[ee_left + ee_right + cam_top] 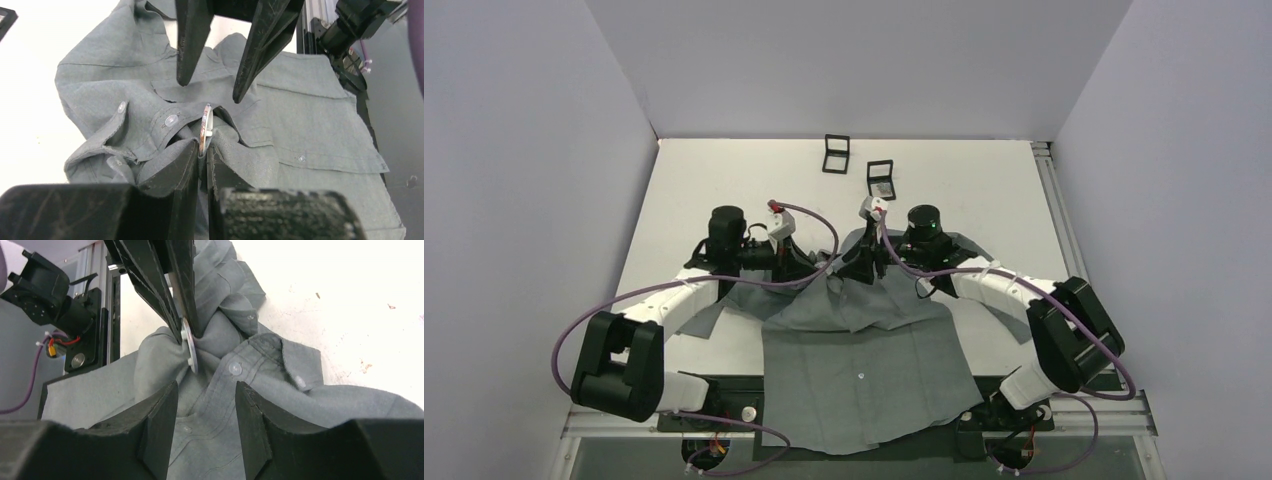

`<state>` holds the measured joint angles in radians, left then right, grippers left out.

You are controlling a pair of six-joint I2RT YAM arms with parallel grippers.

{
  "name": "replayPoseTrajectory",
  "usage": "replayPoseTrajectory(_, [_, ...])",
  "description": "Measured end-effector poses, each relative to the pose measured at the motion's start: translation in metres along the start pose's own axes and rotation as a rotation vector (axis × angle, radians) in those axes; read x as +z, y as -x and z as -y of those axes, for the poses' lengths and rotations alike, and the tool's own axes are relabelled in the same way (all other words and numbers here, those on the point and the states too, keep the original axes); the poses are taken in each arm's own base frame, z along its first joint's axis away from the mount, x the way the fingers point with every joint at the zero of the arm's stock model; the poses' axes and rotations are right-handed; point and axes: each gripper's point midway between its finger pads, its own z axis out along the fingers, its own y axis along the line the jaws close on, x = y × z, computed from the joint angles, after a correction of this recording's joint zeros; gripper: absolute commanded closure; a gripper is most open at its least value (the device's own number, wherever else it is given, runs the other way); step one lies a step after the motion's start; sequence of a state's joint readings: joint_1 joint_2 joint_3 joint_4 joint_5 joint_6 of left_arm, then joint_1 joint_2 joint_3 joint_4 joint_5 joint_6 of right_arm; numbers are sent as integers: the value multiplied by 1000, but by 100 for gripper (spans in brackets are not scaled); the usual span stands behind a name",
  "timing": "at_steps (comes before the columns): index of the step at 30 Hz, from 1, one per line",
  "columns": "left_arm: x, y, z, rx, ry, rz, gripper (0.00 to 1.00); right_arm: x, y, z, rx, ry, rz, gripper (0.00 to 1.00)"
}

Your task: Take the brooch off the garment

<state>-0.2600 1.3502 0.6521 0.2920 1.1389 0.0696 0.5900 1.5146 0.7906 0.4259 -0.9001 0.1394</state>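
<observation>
Edgewise, the brooch (205, 131) sits pinched in the left hand (202, 152), against the garment (310, 110).

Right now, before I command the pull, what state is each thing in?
Left end effector: shut on the brooch.
Right end effector: open, holding nothing, poised over the bunched fabric.
Brooch: pinched edge-on, fabric gathered around it, not yet free.
Grey shirt: collar end bunched and lifted, lower half flat.
Black boxes: both look open, lids raised.
</observation>
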Motion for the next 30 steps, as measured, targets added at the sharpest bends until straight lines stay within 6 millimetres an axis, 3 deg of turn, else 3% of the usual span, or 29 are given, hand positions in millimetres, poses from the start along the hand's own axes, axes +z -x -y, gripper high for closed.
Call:
replayPoseTrajectory(7, [6,-22,17,139,-76,-186,100,-1,-9,-10,-39,52,-105,57])
replayPoseTrajectory(11, [3,-35,24,166,-103,-247,100,0,-22,-19,-17,77,-153,57])
replayPoseTrajectory(16, [3,-48,31,169,-127,-295,100,6,-21,-29,-11,108,-159,56])
replayPoseTrajectory(24, [3,-53,35,173,-144,-317,100,14,-26,-40,-9,137,-178,58])
replayPoseTrajectory(30, [4,-53,36,181,-147,-322,100,19,-35,-37,7,135,-201,67])
